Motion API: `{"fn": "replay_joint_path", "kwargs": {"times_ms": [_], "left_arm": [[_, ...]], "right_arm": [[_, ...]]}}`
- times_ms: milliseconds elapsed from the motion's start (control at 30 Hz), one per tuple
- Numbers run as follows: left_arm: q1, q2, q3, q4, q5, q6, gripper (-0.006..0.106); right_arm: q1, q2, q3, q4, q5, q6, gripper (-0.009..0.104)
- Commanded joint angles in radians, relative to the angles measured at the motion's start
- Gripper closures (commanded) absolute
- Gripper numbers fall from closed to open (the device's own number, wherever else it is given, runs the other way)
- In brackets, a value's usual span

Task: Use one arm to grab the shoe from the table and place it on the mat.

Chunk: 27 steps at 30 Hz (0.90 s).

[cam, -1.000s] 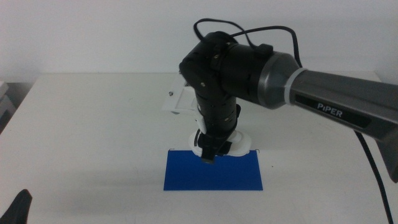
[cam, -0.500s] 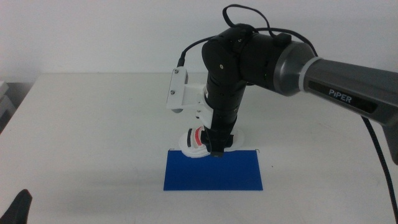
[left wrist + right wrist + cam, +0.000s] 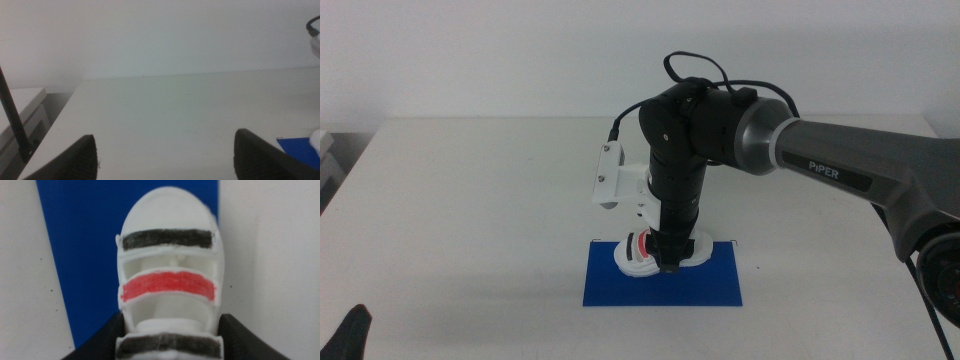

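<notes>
Shoe [image 3: 655, 252] sits clamped between right claw [image 3: 667, 262] jaws over mat [image 3: 662, 288].

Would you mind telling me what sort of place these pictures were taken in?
Probably a robotics lab or test bench. A bare white table stands against a plain wall, and a jointed arm marked PIPER, with cables, holds a small shoe in its right pincer over a blue mat.

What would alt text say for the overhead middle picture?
A dark robot arm reaches in from the right, its right gripper holding a small white striped shoe over the far edge of a blue mat on a white table.
</notes>
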Motion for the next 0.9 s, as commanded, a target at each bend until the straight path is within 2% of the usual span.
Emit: {"fn": "replay_joint_path", "kwargs": {"times_ms": [0,233,400,433,533,600,667,767,867], "left_arm": [[-0.004,-0.013,0.007,-0.010,-0.081,-0.005,0.007],[-0.004,-0.013,0.007,-0.010,-0.081,-0.005,0.007],[-0.004,-0.013,0.007,-0.010,-0.081,-0.005,0.007],[-0.004,-0.013,0.007,-0.010,-0.081,-0.005,0.007],[-0.004,-0.013,0.007,-0.010,-0.081,-0.005,0.007],[-0.004,-0.013,0.007,-0.010,-0.081,-0.005,0.007],[-0.004,-0.013,0.007,-0.010,-0.081,-0.005,0.007],[-0.004,-0.013,0.007,-0.010,-0.081,-0.005,0.007],[-0.004,-0.013,0.007,-0.010,-0.081,-0.005,0.007]], "right_arm": [[-0.006,-0.056,-0.020,-0.011,-0.020,-0.012,0.099],[-0.007,-0.034,-0.019,-0.003,0.016,-0.005,0.099],[-0.007,-0.032,-0.019,-0.007,0.017,-0.005,0.091],[-0.008,-0.032,-0.019,-0.010,0.012,0.006,0.041],[-0.008,-0.032,-0.020,-0.011,0.010,0.028,0.020],[-0.009,-0.036,-0.021,-0.001,0.008,0.030,0.010],[-0.013,-0.059,-0.021,0.005,0.004,0.039,0.004],[-0.028,-0.141,0.007,0.014,-0.014,0.087,0.003],[-0.064,-0.294,0.141,0.039,-0.114,0.177,0.003]]}}
